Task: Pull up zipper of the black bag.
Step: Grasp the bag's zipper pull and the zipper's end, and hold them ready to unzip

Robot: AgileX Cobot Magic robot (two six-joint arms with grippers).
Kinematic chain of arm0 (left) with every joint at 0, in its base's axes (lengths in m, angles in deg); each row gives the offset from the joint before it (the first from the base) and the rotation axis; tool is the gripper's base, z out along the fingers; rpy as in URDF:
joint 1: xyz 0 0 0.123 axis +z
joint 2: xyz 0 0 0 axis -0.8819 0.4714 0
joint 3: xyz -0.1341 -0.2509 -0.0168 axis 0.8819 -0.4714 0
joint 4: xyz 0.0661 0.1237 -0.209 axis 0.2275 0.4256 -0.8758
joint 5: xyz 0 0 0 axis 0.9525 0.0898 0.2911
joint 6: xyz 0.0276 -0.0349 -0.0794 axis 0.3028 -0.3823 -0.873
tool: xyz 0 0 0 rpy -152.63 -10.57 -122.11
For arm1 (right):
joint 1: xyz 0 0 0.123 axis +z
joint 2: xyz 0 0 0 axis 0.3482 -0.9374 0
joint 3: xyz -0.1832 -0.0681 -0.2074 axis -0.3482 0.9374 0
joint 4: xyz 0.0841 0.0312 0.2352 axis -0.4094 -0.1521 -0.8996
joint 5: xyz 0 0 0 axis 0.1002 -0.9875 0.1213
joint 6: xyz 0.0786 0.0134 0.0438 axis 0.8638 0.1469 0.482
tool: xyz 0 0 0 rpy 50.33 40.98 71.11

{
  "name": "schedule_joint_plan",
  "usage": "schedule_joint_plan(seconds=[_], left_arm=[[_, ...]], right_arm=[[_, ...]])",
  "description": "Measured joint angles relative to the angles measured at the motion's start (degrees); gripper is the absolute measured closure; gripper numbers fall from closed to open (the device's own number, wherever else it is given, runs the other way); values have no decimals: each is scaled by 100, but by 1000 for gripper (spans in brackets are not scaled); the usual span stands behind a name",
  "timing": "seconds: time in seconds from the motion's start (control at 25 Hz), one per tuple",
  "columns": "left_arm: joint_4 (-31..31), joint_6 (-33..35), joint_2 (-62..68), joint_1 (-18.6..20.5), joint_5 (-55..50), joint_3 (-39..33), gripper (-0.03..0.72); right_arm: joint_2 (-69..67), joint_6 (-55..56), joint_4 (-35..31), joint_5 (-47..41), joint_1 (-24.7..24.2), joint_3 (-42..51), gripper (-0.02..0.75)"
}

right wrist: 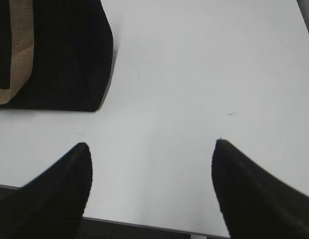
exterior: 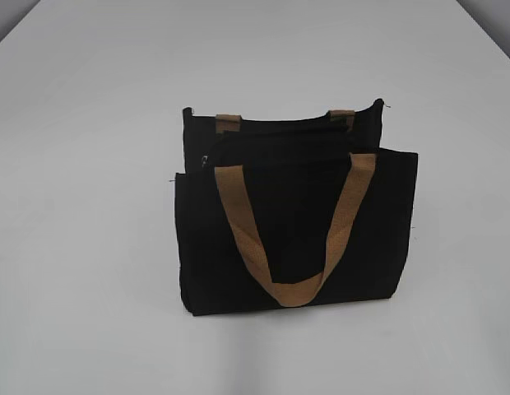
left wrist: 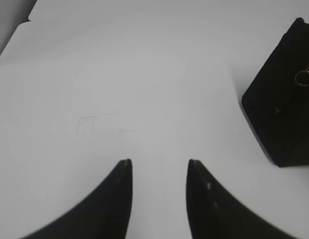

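Note:
The black bag stands upright in the middle of the white table, its front tan handle hanging down over the front panel. The zipper pull is a small silvery spot at the left end of the top edge. In the left wrist view the bag's end is at the right edge, with the ringed metal zipper pull on it. My left gripper is open and empty over bare table, well left of the bag. My right gripper is wide open and empty; the bag's corner and a tan handle lie at the upper left.
The white table surrounds the bag on all sides. Its front edge shows below my right gripper. A faint pencilled rectangle marks the table ahead of my left gripper. Neither arm shows in the exterior view.

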Motion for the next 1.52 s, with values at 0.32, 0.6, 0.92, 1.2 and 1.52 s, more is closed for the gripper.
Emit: schedule_joint_plan(seconds=[0.32, 0.6, 0.92, 1.2, 1.52], left_arm=[[-330, 0, 569, 0, 784, 142, 385], [-1587, 724, 1923, -83, 2713, 175, 276], [-4053, 3509, 5023, -782, 3421, 180, 263], [-5131, 4786, 7539, -1775, 4189, 319, 263], [-5320, 4896, 9073, -2657, 5489, 716, 263]], right_arm=[[-51, 0, -6, 0, 0, 0, 160], [-1216, -6, -129, 95, 0, -26, 164], [-2308, -682, -1250, 1249, 15, -487, 205], [-3513, -1353, -1713, 1370, 527, -1077, 253], [-5240, -1665, -1730, 1445, 1108, -1744, 255]])
